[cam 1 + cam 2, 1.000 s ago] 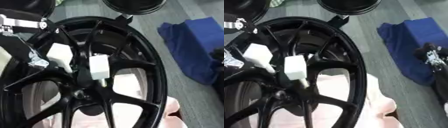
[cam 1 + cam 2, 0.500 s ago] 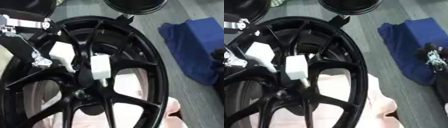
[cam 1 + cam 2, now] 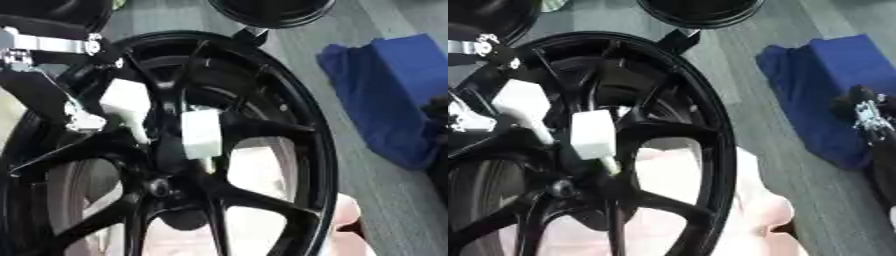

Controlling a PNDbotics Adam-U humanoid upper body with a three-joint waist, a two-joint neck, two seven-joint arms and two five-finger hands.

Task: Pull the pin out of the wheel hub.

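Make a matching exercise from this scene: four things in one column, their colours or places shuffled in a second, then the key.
Things:
1. wheel
2. cloth on the floor
3. left hand
4. sheet under the wheel

Descriptions:
A. blue, at the right
B. pale pink
C. black, with spokes
D. metal fingers reaching in over the spokes toward the hub

Pairs: 1-C, 2-A, 3-D, 4-B

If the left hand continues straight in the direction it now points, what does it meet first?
Probably the hub of the black wheel. The left hand reaches down and to the right, its metal fingertips over the spokes, short of the hub; depth is uncertain.
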